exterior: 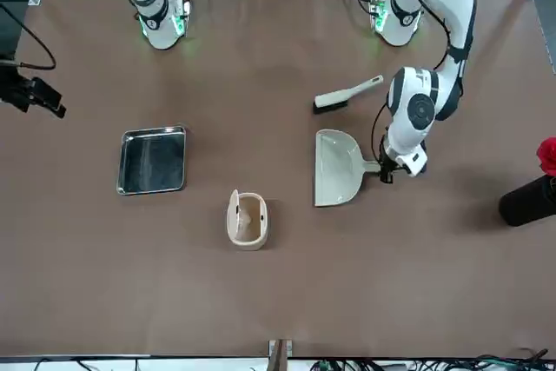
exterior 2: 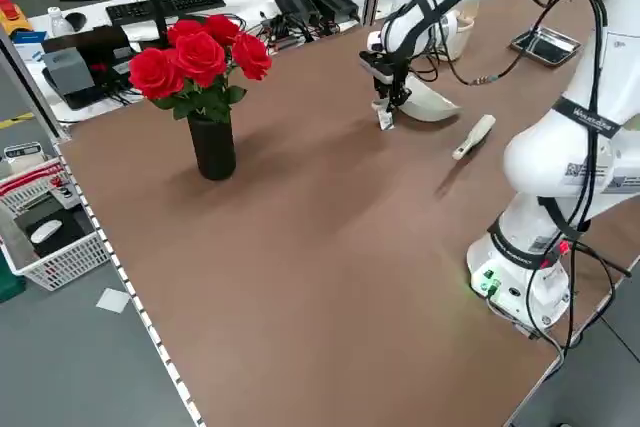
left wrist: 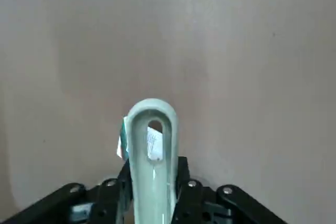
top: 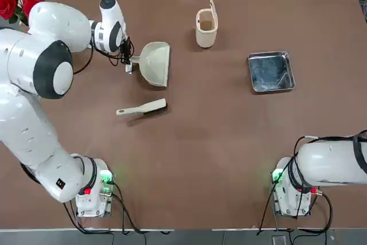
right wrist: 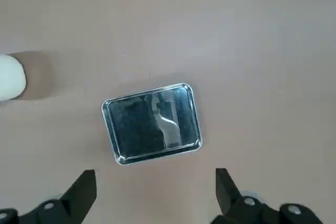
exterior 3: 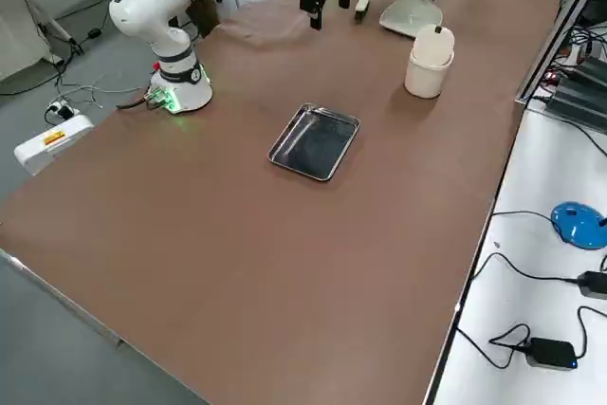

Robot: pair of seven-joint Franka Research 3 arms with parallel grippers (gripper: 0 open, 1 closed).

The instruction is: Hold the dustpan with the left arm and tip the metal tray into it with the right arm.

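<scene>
The cream dustpan (top: 156,63) lies flat on the brown table, left of centre, with its handle (left wrist: 152,145) pointing toward my left gripper (top: 129,61). That gripper is low at the table and opening around the handle, one finger on each side of it. The square metal tray (top: 270,72) rests flat at the right side of the table. My right gripper (right wrist: 155,177) hangs open high above the tray (right wrist: 152,123), well apart from it. In the front view it shows as a dark shape (exterior: 35,97) at the picture's left edge.
A slim cream hand brush (top: 142,108) lies just in front of the dustpan. A cream cylindrical bin (top: 206,27) with its lid up stands between dustpan and tray, farther back. A dark vase of red roses (exterior 2: 205,87) stands at the far left corner.
</scene>
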